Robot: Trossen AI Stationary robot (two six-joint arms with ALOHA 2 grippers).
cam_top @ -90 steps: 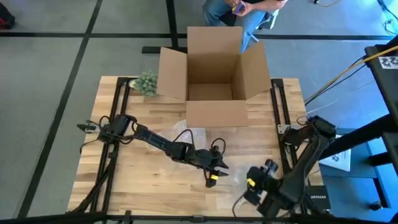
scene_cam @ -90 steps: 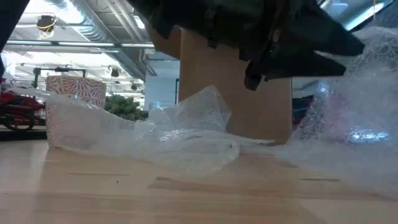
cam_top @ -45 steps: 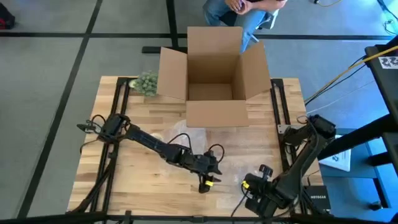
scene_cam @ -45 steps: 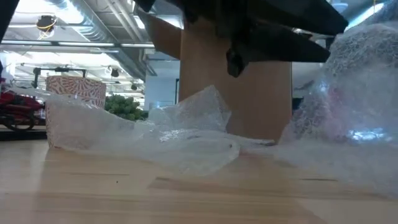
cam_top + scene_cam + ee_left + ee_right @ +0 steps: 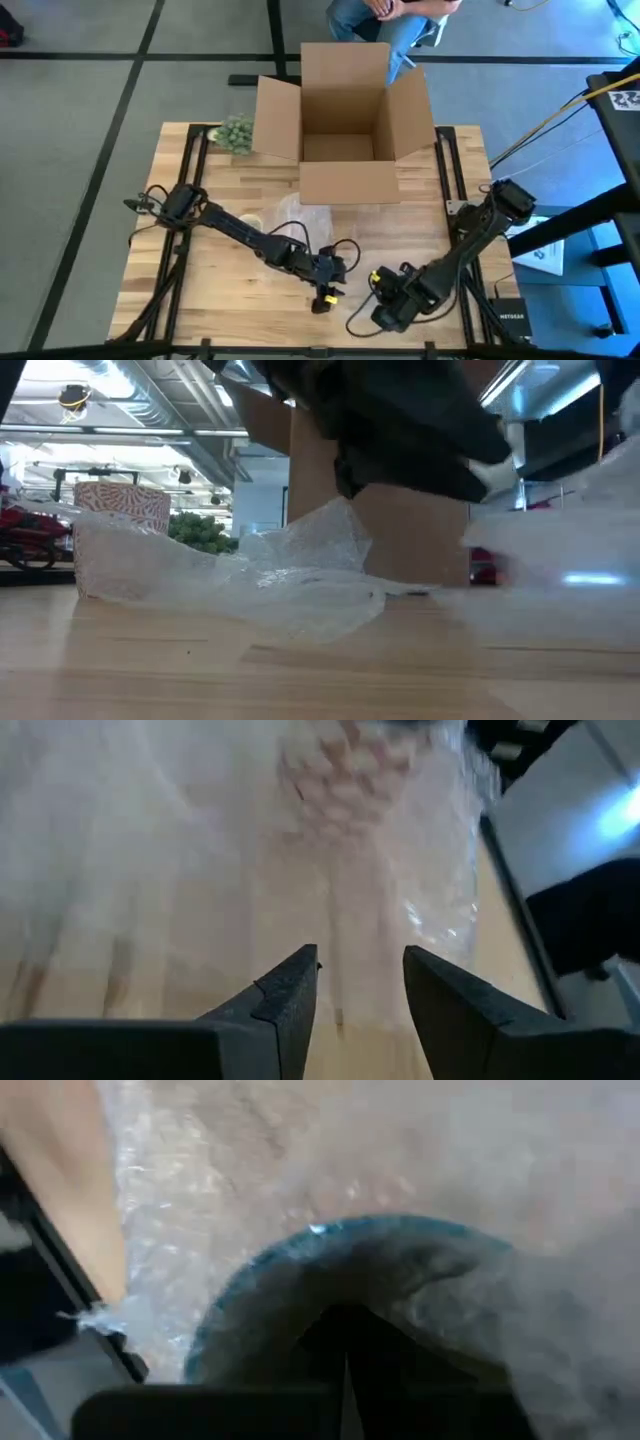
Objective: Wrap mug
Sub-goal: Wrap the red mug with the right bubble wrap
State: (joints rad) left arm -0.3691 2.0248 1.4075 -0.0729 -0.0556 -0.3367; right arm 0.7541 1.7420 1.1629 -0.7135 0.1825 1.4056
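Bubble wrap point(image 5: 250, 575) hides mug | left gripper point(image 5: 360, 980) fingers slightly apart, empty, above wrap | right gripper point(image 5: 385, 310) grip unclear, beside it

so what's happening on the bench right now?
Both arms are working low at the table's near edge over a sheet of bubble wrap. The right gripper is over the mouth of a blue-rimmed mug, which is bundled in the wrap. The left gripper hovers open just above the wrap beside it. An open cardboard box waits at the far edge.
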